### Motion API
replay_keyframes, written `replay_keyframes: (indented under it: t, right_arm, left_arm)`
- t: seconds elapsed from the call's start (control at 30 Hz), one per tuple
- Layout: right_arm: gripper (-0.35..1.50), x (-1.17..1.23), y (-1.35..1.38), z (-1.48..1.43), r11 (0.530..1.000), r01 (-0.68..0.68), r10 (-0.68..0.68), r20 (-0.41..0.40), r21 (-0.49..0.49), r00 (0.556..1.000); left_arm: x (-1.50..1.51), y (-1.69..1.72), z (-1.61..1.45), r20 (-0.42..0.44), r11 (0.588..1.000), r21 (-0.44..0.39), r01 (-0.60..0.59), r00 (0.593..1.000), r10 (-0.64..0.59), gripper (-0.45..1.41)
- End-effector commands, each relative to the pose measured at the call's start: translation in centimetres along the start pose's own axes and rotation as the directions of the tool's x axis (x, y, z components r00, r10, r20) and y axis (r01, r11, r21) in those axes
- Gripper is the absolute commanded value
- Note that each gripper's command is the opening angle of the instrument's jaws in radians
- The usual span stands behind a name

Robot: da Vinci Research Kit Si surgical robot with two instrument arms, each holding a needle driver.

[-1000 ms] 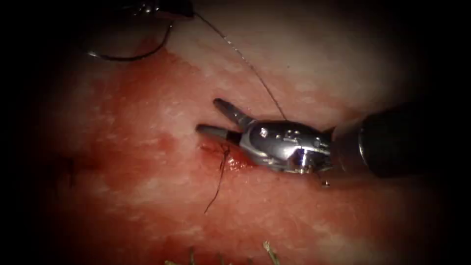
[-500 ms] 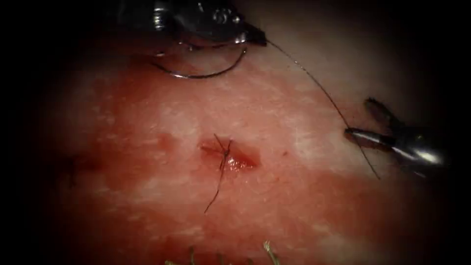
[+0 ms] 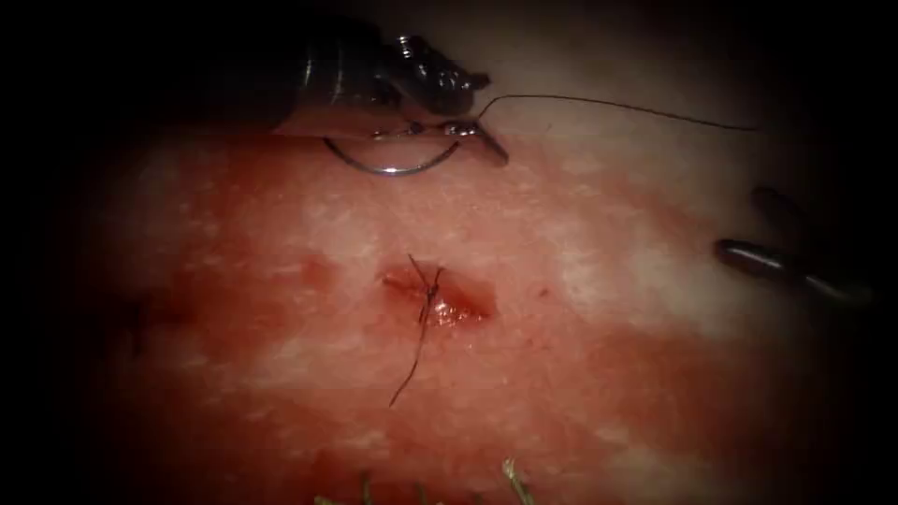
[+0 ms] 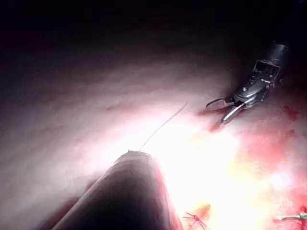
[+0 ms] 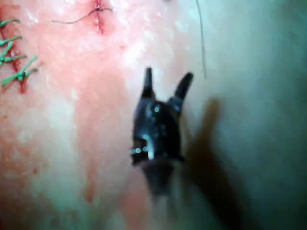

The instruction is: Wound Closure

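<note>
The cut sits mid-tissue, closed by a dark stitch whose thread tail trails down. Up and left of the cut, my left tool stands with its jaws apart. The curved needle lies on the tissue just below it, its thread end by the lower jaw; it is not in the tissue. Thread runs from there off to the right. My right tool is far right of the cut, open and holding nothing; its spread jaws also show up close.
Red fluid stains the tissue around the cut. Ends of green thread from older stitches stand at the near edge, and green stitches show in the right wrist view. The right tool also appears in the left wrist view.
My right tool pulled away from the cut to the far right and no longer touches the thread. The left tool came in from the upper left with the needle, and its jaws parted.
</note>
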Motion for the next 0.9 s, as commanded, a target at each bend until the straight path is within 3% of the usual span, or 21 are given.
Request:
replay_keyframes:
  t: [0.03, 0.17, 0.37, 0.47, 0.63, 0.83, 0.9]
  right_arm:
    - [1.43, -0.10, -0.10, 0.01, 1.000, -0.002, 0.002, 0.003, 0.006, 1.000]
    - [1.43, -0.10, -0.12, -0.01, 1.000, -0.002, 0.002, 0.002, 0.008, 1.000]
    - [1.43, -0.11, -0.13, -0.04, 1.000, -0.002, 0.002, 0.002, 0.010, 1.000]
    - [1.43, -0.10, -0.16, -0.04, 1.000, -0.003, 0.003, 0.003, 0.009, 1.000]
    - [1.45, 0.00, -0.32, -0.04, 0.999, -0.028, 0.028, 0.003, 0.033, 1.000]
    - [1.46, 0.26, -0.64, -0.02, 0.995, -0.047, 0.046, 0.004, 0.093, 0.999]
    - [1.46, 0.32, -0.74, -0.01, 0.994, -0.044, 0.044, 0.004, 0.097, 0.999]
  left_arm:
    - [0.00, -0.01, 0.04, -0.007, 1.000, -0.007, 0.007, 1.000, -0.007, 1.03]
    - [0.05, -0.24, -0.23, -0.074, 0.999, 0.012, 0.030, 0.997, -0.029, 1.18]
    - [-0.05, -0.37, -0.74, -0.191, 0.998, 0.053, 0.047, 0.981, -0.036, 1.21]
    - [-0.22, -0.15, -0.96, -0.196, 0.998, 0.051, 0.039, 0.980, -0.028, 1.16]
    - [-0.57, 0.56, -1.19, -0.206, 0.999, 0.032, 0.011, 0.978, -0.004, 1.06]
    - [-0.80, 1.28, -1.35, -0.248, 0.984, -0.045, -0.175, 0.956, 0.159, 0.79]
    - [-0.84, 1.42, -1.40, -0.257, 0.980, -0.055, -0.190, 0.951, 0.170, 0.79]
